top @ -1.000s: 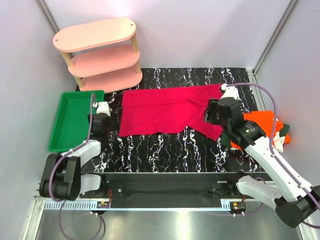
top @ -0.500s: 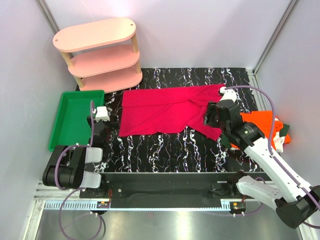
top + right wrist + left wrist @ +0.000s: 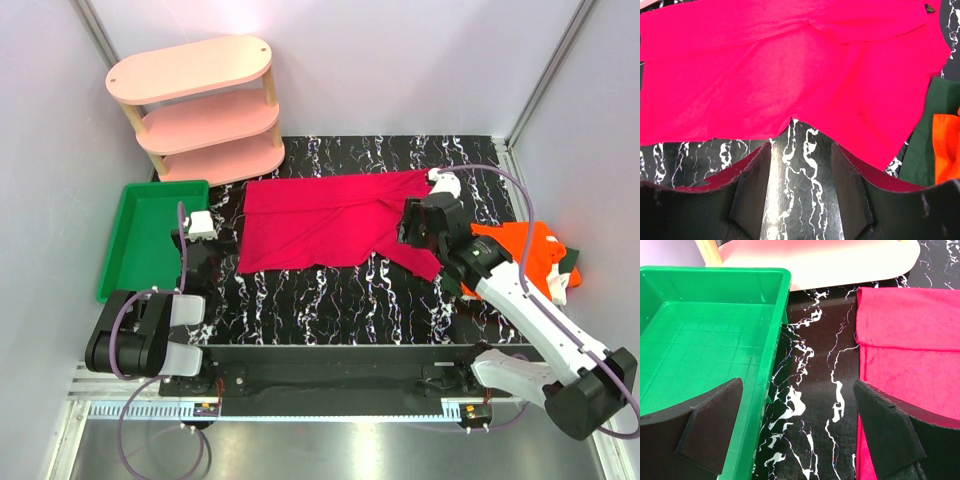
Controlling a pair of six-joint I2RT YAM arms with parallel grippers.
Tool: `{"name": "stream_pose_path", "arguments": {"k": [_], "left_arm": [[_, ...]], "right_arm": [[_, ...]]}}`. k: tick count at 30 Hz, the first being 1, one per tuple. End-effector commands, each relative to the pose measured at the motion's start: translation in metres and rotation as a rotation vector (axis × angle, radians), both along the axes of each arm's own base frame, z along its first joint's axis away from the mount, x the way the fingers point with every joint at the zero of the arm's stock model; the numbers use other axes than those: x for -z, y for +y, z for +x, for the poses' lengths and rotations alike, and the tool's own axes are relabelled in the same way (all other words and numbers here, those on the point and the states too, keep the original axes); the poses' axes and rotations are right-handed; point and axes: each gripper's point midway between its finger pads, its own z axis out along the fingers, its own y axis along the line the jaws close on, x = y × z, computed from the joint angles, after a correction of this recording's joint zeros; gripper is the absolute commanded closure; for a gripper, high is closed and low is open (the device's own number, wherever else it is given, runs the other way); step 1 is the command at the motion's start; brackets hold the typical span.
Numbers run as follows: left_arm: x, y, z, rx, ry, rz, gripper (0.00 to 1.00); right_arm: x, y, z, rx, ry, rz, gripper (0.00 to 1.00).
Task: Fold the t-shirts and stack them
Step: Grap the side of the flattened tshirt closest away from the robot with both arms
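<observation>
At the left of the bench sits a green tray, with a pink shelf beyond it on the far side. The left hand, fingers wide apart and empty, hangs between the tray and the crimson t-shirt, which lies spread flat across the middle. The right hand, fingers partly apart and gripping nothing, hovers at that shirt's right end. At the right edge an orange t-shirt lies bunched against a dark green t-shirt.
</observation>
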Motion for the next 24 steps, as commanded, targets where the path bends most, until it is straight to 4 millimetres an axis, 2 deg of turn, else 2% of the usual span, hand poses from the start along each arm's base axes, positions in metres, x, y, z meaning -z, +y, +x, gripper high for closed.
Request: {"name": "stream_pose_path", "arguments": {"k": [1,5,8,9,10,11,12,14,15,17,20,24], "left_arm": [[-0.027,0.003,0.007,-0.021,-0.108,-0.008,0.01],[-0.027,0.003,0.007,-0.021,-0.108,-0.007,0.01],[-0.028,0.003,0.007,-0.021,-0.109,-0.007,0.01],[-0.027,0.003,0.007,-0.021,-0.108,-0.007,0.01],[-0.027,0.003,0.007,-0.021,-0.108,-0.005,0.01],[-0.027,0.003,0.007,-0.021,-0.108,-0.005,0.01],[-0.028,0.003,0.007,-0.021,-0.109,-0.007,0.01],[-0.027,0.003,0.007,-0.019,-0.108,-0.007,0.01],[-0.028,0.003,0.007,-0.021,-0.109,-0.007,0.01],[-0.027,0.003,0.007,-0.021,-0.108,-0.007,0.01],[-0.027,0.003,0.007,-0.021,-0.108,-0.007,0.01],[-0.025,0.0,0.011,0.014,-0.089,0.004,0.01]], "right_arm": [[-0.007,0.003,0.018,0.053,-0.061,0.012,0.41],[-0.011,0.002,0.027,0.085,-0.078,0.009,0.43],[-0.012,0.012,0.029,0.084,-0.067,0.011,0.44],[-0.018,0.015,0.03,0.084,-0.077,-0.001,0.45],[-0.015,0.024,0.029,0.061,-0.072,-0.043,0.45],[-0.023,0.025,0.03,0.071,-0.077,-0.067,0.45],[-0.025,0.021,0.032,0.106,-0.081,-0.098,0.45],[-0.025,0.027,0.032,0.126,-0.074,-0.124,0.45],[-0.029,0.022,0.03,0.162,-0.08,-0.155,0.45],[-0.025,0.028,0.026,0.19,-0.06,-0.156,0.45],[-0.022,0.024,0.018,0.238,-0.045,-0.17,0.45],[-0.005,0.019,0.006,0.261,-0.007,-0.169,0.45]]}}
